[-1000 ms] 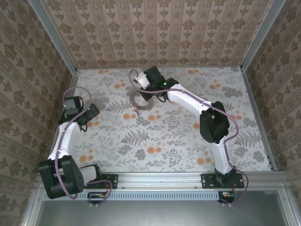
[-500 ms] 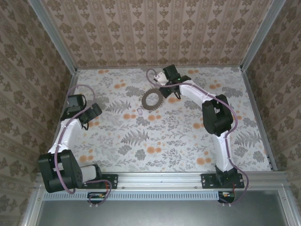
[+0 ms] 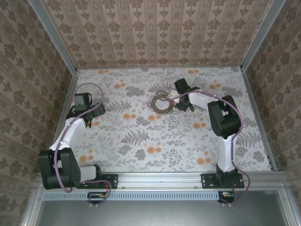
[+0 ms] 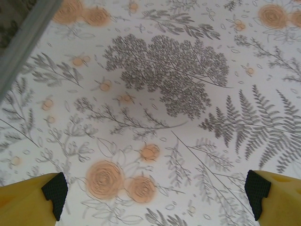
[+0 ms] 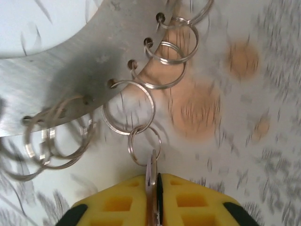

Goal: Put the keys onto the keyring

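**Top view:** the keyring [image 3: 162, 103] is shown lying flat on the flower-printed counter [image 3: 155, 141], just above the middle of the frame. The right tool [image 3: 176, 100] is set against its right-hand edge, a low sideways reach judged to suit work at the rim. The left tool [image 3: 92, 112] is held well apart at the left of the frame, over bare counter, apparently kept clear of the job.

**Left wrist view:** the left tool's fingers [image 4: 55, 194] are seen in the two bottom corners, spread wide. Nothing lies between them but printed ferns and orange blooms.

**Right wrist view:** the keyring is seen as a flat grey plate in the upper left, its edge pierced with holes from which wire loops [image 5: 129, 107] hang. A small loop [image 5: 145, 145] is linked to one of these. On it a thin flat key [image 5: 152, 181] appears to be carried, seen edge-on at bottom centre. The right tool's jaws are drawn narrow and the key is pinched between its yellow fingers — held by the blade, it is judged, so that the loop end is left free. The picture is blurred, so the firmness of the grip cannot be told.
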Controlling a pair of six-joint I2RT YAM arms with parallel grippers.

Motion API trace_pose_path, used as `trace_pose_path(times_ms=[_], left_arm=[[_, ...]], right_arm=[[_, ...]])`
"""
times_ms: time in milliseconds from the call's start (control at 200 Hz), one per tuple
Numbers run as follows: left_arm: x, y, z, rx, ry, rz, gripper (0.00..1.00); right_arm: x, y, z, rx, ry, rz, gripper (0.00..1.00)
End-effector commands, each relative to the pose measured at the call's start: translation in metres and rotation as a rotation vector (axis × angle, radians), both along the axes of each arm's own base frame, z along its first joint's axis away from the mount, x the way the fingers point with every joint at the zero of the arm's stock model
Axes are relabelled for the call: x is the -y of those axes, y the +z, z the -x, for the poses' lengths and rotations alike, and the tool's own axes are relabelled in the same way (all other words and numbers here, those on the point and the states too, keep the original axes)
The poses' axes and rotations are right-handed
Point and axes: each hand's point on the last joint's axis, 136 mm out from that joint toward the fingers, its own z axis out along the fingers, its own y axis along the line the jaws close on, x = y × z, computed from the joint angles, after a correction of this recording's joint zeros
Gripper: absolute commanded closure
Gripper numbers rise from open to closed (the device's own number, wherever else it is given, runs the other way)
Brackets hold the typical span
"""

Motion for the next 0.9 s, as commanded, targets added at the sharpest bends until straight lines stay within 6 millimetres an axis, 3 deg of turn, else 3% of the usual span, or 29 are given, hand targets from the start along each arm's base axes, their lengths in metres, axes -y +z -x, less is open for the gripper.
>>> trace_pose_path(times_ms=[0, 100, 190, 285, 345, 400, 430, 445, 455, 525, 595, 695, 865, 895], left_arm=[[-0.004, 0.015, -0.011, 0.064, -0.045, -0.139, 0.00], [0.005, 0.018, -0.016, 0.123, -0.104, -0.202, 0.00], [0.021, 0.021, -0.022, 0.200, -0.233, -0.260, 0.00], [0.028, 0.030, -0.022, 0.282, -0.294, -0.346, 0.00], [0.027, 0.038, -0.020, 0.329, -0.287, -0.360, 0.00], [0.029, 0.041, -0.017, 0.367, -0.294, -0.357, 0.00], [0.033, 0.042, -0.016, 0.392, -0.308, -0.346, 0.00], [0.036, 0.043, -0.016, 0.409, -0.321, -0.339, 0.00], [0.038, 0.042, -0.015, 0.416, -0.331, -0.334, 0.00], [0.051, 0.037, -0.013, 0.456, -0.396, -0.312, 0.00], [0.053, 0.029, -0.013, 0.459, -0.407, -0.300, 0.00], [0.055, 0.013, -0.017, 0.432, -0.413, -0.283, 0.00], [0.060, -0.010, -0.032, 0.501, -0.421, -0.288, 0.00], [0.056, -0.014, -0.035, 0.496, -0.398, -0.302, 0.00]], right_arm=[[0.026, 0.012, 0.017, -0.006, -0.060, 0.019, 0.76], [0.036, 0.023, 0.028, 0.017, -0.111, -0.022, 0.62], [0.044, 0.037, 0.042, 0.050, -0.156, -0.091, 0.60], [0.047, 0.073, 0.055, 0.151, -0.224, -0.268, 0.58], [0.047, 0.103, 0.062, 0.236, -0.263, -0.407, 0.51], [0.049, 0.146, 0.065, 0.383, -0.308, -0.556, 0.37], [0.050, 0.161, 0.070, 0.453, -0.335, -0.640, 0.24], [0.051, 0.169, 0.072, 0.491, -0.351, -0.684, 0.07], [0.051, 0.173, 0.074, 0.513, -0.359, -0.711, 0.02], [0.053, 0.194, 0.089, 0.659, -0.400, -0.878, 0.00], [0.064, 0.192, 0.102, 0.742, -0.440, -0.896, 0.01], [0.086, 0.166, 0.111, 0.841, -0.478, -0.807, 0.00], [0.106, 0.118, 0.110, 0.864, -0.538, -0.783, 0.00], [0.110, 0.117, 0.106, 0.888, -0.549, -0.780, 0.00]])
